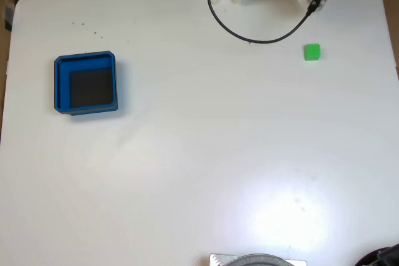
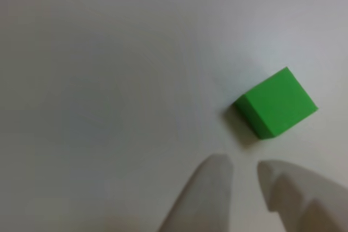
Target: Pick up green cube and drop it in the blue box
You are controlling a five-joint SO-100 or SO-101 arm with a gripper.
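The green cube sits on the white desk at two o'clock, well apart from the blue box at nine. The hand hangs just short, fingers narrowly parted, empty. Descending off-centre may nudge the skewed cube away.

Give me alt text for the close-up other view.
A small green cube sits on a white table, just beyond and right of two pale gripper fingertips that enter from the bottom edge, slightly parted and not touching the cube.
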